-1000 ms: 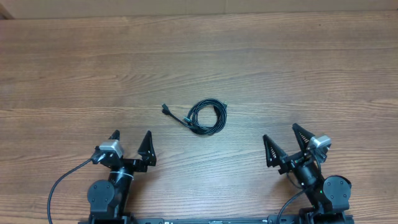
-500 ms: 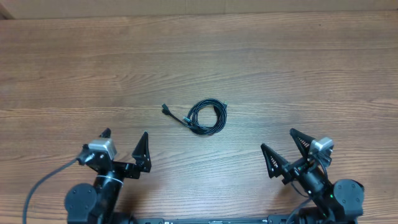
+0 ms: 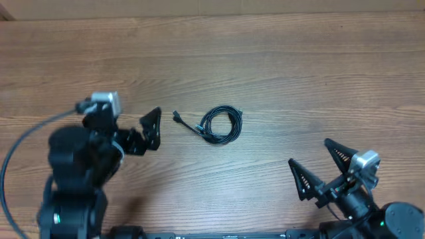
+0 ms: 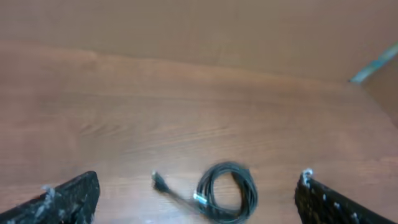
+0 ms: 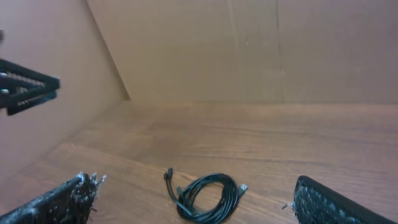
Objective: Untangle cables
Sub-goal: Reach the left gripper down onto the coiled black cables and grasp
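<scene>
The cables [image 3: 222,124] lie as one small black coil near the middle of the wooden table, with a loose plug end [image 3: 177,117] sticking out to the left. The coil also shows low in the left wrist view [image 4: 245,186] and in the right wrist view [image 5: 231,193]. My left gripper [image 3: 136,131] is open and empty, raised just left of the plug end. My right gripper [image 3: 322,169] is open and empty, near the front right, well short of the coil. Both wrist views show the coil ahead between wide-spread fingers [image 4: 199,180] [image 5: 193,182], untouched.
The wooden table [image 3: 299,66] stretches all round the coil. A brown cardboard wall [image 5: 249,50] stands behind and beside the table. The left arm's thick black wire [image 3: 20,153] loops at the front left. The left gripper shows at the upper left of the right wrist view [image 5: 25,87].
The left arm has risen and swung forward, its gripper now level with the coil. The right arm has drawn back toward the front right. The coil has not moved.
</scene>
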### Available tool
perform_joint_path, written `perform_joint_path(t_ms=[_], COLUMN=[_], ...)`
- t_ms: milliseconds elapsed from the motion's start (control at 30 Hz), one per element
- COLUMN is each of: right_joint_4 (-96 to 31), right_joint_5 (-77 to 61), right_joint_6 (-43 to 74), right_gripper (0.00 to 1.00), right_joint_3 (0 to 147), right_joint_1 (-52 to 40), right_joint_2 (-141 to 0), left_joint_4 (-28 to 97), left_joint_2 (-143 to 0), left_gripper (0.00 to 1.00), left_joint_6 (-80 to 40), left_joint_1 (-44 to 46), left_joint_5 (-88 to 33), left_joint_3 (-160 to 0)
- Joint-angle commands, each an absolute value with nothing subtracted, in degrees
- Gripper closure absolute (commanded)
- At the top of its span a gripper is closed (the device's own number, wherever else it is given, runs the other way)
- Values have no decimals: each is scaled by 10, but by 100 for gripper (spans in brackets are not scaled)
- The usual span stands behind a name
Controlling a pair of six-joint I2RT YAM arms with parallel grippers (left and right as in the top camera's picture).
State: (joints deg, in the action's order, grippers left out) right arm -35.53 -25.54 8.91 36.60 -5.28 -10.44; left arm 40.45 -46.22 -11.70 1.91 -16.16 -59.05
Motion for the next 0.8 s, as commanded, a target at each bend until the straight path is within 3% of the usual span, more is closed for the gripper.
perform_joint_path(t_ms=[0,400,567,767], right_joint_4=[-378,-601,-762,-827], right_joint_5=[-256,-244,-205,-170], right_joint_6=[84,84,84,57], right_gripper=[0,0,0,0], right_joint_3=[431,708,870,975], right_joint_1=[-55,-55,-55,-55], right_joint_2=[-169,-462,-606,-708], left_joint_4=[454,616,639,659], left_joint_2=[-535,-723,-764,-813], left_gripper=[0,0,0,0], left_joint_6=[-73,-2,-4,-8], left_joint_1=[37,189,241,255], left_joint_5=[-176,-146,-151,-178], left_joint_3=[-683,-885,-900,-898])
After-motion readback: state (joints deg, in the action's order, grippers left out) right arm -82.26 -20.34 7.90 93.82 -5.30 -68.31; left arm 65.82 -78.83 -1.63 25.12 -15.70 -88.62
